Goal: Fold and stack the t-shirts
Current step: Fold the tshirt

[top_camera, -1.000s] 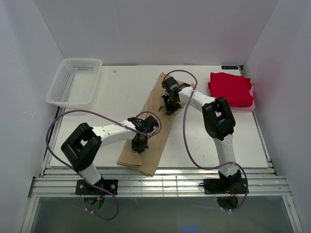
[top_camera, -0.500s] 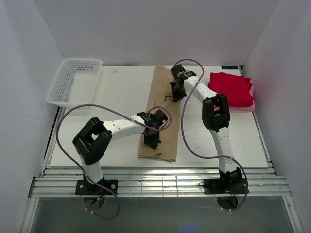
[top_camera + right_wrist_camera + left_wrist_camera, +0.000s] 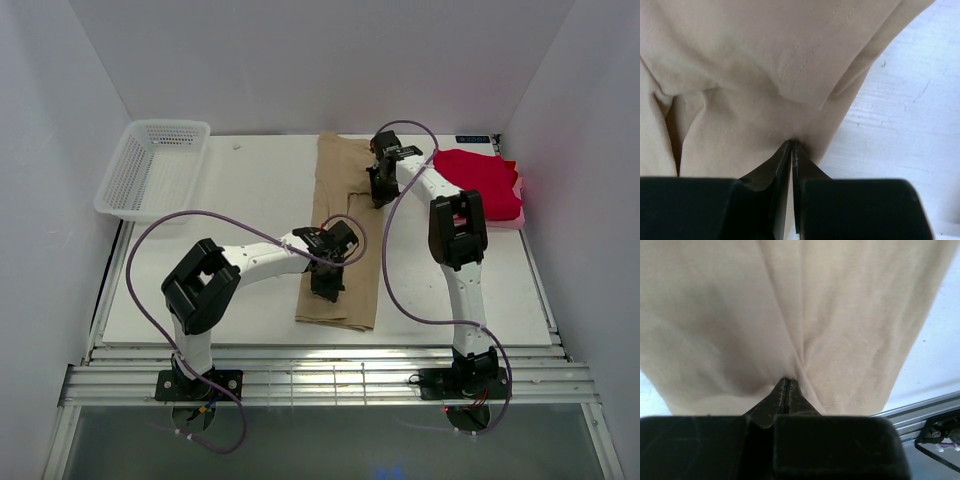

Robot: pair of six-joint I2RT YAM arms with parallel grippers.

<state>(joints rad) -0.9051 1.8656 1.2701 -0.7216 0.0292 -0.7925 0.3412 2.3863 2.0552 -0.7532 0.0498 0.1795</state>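
Top view: you had the long, folded tan-beige cloth t-shirt (image 3: 338,180) lying mid-table, with the bright red cloth t-shirt (image 3: 478,182) folded at far right.
Left wrist: your left gripper (image 3: 785,384) was clenched on the tan shirt's near end.
Right wrist: your right gripper (image 3: 791,145) was clenched on its right edge.

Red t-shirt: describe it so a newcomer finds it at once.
On the white table, look to the far right corner. The bright red cloth t-shirt lies there in a compact pile, unlike the long tan-beige cloth t-shirt stretched mid-table.
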